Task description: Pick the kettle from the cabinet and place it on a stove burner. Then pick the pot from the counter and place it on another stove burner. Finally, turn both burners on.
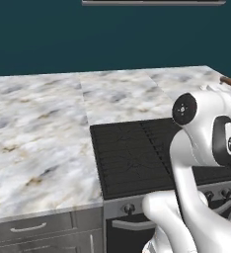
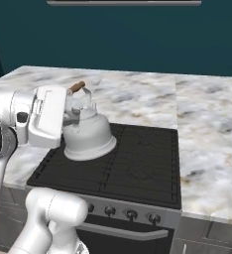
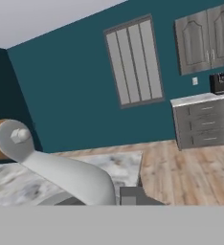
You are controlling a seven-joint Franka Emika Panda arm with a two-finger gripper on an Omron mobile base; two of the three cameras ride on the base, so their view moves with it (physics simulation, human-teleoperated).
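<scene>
Pincer [image 2: 68, 111] at the left of the right base view meets the kettle [image 2: 88, 135] at its wire handle [image 2: 77, 87], its grip hidden so I cannot tell how wide it stands, the kettle held up over the stove, marble bench [image 2: 212, 144] to the right.

The kettle [image 2: 88, 135] is held up over the stove, counter [image 2: 207, 144] right.
</scene>
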